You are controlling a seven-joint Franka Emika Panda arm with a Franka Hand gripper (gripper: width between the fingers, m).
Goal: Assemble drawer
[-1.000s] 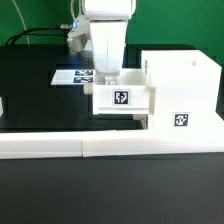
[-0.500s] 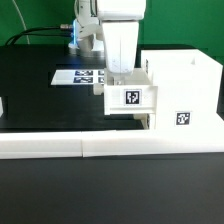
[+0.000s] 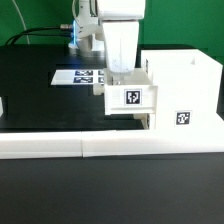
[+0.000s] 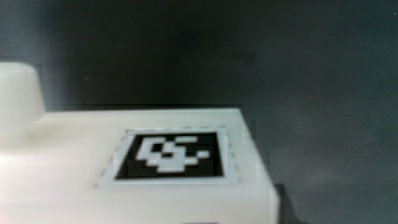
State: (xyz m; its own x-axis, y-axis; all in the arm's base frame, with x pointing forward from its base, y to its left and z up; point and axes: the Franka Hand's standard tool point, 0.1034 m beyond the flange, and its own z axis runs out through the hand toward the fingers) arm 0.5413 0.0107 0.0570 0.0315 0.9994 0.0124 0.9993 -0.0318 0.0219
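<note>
End effector [image 3: 122, 72] pointed straight down from the upright arm, clamped on back wall of a small drawer tray [image 3: 130, 98], partly inside its white housing, w/ tagged front toward exterior cam. Tray touched drawer housing [image 3: 182, 95] on exterior view's right. Marker board [image 3: 78, 76] lay behind. Wrist view: tray tag [image 4: 173, 155] only.
</note>
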